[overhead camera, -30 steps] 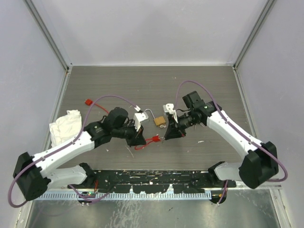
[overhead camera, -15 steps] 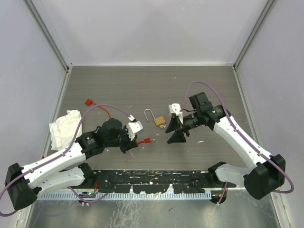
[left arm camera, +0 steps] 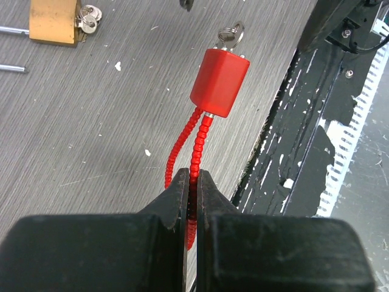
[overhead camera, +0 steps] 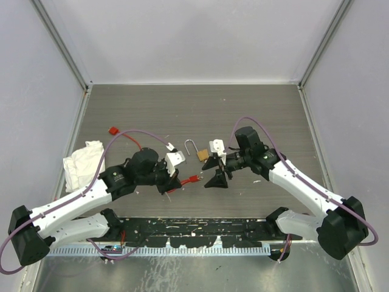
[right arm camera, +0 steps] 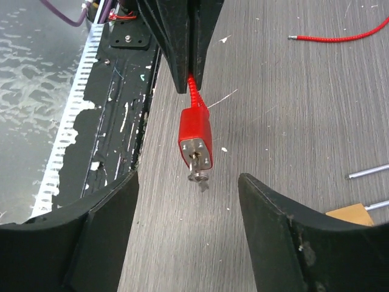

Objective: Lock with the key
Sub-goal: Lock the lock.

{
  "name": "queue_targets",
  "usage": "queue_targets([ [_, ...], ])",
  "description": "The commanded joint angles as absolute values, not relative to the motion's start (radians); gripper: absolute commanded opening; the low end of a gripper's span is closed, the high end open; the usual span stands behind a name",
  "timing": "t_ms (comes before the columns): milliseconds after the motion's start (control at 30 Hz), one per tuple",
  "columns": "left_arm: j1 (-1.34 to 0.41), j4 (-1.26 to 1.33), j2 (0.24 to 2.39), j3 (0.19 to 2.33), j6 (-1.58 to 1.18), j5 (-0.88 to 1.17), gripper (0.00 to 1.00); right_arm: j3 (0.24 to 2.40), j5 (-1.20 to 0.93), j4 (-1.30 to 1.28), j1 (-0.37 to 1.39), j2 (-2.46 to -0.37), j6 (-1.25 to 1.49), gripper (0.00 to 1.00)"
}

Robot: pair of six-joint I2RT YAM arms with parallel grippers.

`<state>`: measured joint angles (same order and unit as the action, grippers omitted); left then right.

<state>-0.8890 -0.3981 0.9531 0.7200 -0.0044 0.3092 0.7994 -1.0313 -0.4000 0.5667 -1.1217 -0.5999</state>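
Observation:
My left gripper (left arm camera: 193,176) is shut on the red beaded cable (left arm camera: 196,146) of a small red lock (left arm camera: 219,82), holding it well above the table. The key (right arm camera: 197,173), a small silver bunch on a ring, sticks out of the lock's far end (right arm camera: 196,140). My right gripper (right arm camera: 187,177) is open and faces that end; its fingers stand either side of the key without touching it. From above, the lock (overhead camera: 194,179) lies between the left gripper (overhead camera: 176,181) and the right gripper (overhead camera: 213,171).
A brass padlock (overhead camera: 203,155) with an open shackle (overhead camera: 191,146) lies just beyond the grippers, small keys (left arm camera: 88,17) at its base. A white cloth (overhead camera: 82,161) and a loose red cable (overhead camera: 112,130) lie at the left. The black base rail (overhead camera: 194,234) runs along the near edge.
My right gripper went from shut to open, pulled right away from the lock, then came back left toward it. My left arm shifted slightly, still holding the red cable.

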Motion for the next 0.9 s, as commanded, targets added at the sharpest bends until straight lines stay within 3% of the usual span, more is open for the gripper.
queue_targets([
  [0,-0.891,-0.318,0.942,0.772,-0.029,0.349,0.00,0.774,-1.007,-0.241,0.582,-1.118,-0.524,0.70],
  [367,-0.892,-0.306,0.963,0.791,-0.035,0.369,0.00,0.770,-1.006,-0.238,0.595,-1.129,-0.558,0.45],
  [733,-0.891,-0.329,0.958,0.795,-0.027,0.361,0.00,0.811,-0.992,-0.359,0.603,-1.120,-0.664,0.02],
  [867,-0.891,-0.338,0.964,0.801,-0.017,0.358,0.00,0.836,-1.008,-0.430,0.604,-1.117,-0.729,0.01],
])
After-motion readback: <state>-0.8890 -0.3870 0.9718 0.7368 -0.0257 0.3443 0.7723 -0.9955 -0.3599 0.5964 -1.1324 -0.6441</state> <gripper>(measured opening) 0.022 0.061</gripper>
